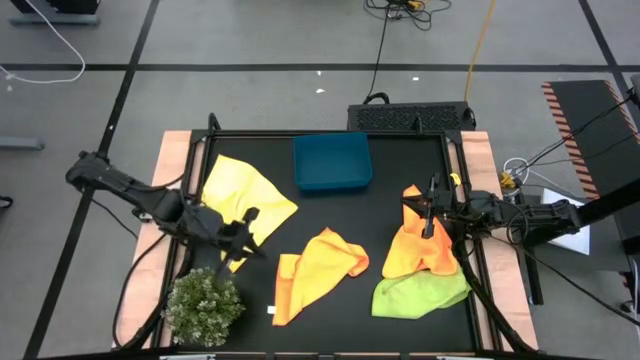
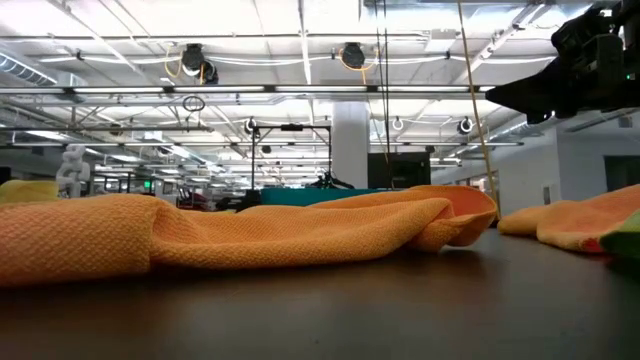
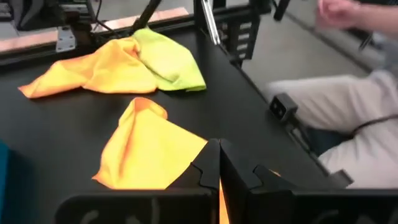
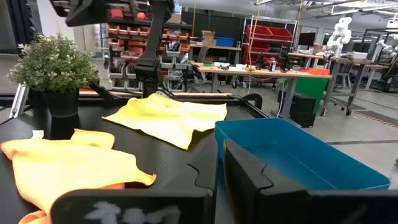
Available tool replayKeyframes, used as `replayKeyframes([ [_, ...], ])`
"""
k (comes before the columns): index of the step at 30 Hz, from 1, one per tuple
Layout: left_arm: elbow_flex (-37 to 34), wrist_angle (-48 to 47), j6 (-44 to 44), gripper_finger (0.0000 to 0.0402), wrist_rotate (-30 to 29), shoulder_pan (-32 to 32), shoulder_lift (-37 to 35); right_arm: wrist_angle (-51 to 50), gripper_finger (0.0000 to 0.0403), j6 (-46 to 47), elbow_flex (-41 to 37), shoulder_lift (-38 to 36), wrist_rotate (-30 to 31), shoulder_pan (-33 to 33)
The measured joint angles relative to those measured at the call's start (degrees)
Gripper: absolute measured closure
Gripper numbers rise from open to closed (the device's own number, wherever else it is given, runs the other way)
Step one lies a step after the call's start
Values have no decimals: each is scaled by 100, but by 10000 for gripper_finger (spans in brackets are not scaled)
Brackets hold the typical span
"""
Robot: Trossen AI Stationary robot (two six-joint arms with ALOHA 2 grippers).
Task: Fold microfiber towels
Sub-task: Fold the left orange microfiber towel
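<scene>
I am holding my left claw [image 1: 238,243] pinched shut and empty, hovering over the near corner of the yellow towel [image 1: 245,197], which is lying spread toward the back-left of the counter [image 1: 390,170], just left of the blue bin [image 1: 332,162]. My right claw [image 1: 428,212] is likewise closed on nothing, hanging over the far tip of the orange towel [image 1: 420,245] that is lying crumpled along the right edge, partly overlapping the lime green towel [image 1: 418,294] at the front.

The relation I am weighing is this: the middle orange towel [image 1: 320,268] is lying between my two claws, its long axis running from front-left to back-right, and neither claw is over it. My left claw is sitting closer to its front-left end, beside the plant [image 1: 205,305]; my right is nearer its back-right corner, though still apart from it. The yellow towel is sitting directly under my left claw, so I am judging that the nearest cloth to begin on (my fingers would first have to part). A person's hand [image 3: 339,11] is showing beyond the counter's edge in my left wrist view.
</scene>
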Motion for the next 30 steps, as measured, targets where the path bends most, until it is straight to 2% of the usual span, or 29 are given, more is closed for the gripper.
replayKeyframes([
  [4, 262, -499, -235, 396, -598, -579, 460, 26, 387, 1, 0, 0, 0, 0],
  [7, 286, -290, -405, 396, -924, -999, 780, 73, 387, -1, 0, 0, 0, 0],
  [12, 294, -107, -676, 396, -1075, -1567, 1380, 203, 387, 1, 0, 0, 7, 0],
  [14, 233, 290, -867, 396, -1188, -1835, 1728, 207, 387, 1, 0, 0, 7, 0],
  [18, 176, 1156, -672, 396, -1200, -2312, 2558, 213, 387, 1, 0, 0, 7, 0],
  [23, 176, 1531, -909, 396, -1496, -2573, 3137, 218, 387, -1, 0, 0, 7, 0],
  [26, 181, 1589, -1527, 396, -2208, -2610, 3383, 220, 387, 1, 0, 0, 5, 0],
  [30, 181, 1447, -1678, 396, -2102, -2309, 3658, 233, 387, 0, 0, 0, 5, 0],
])
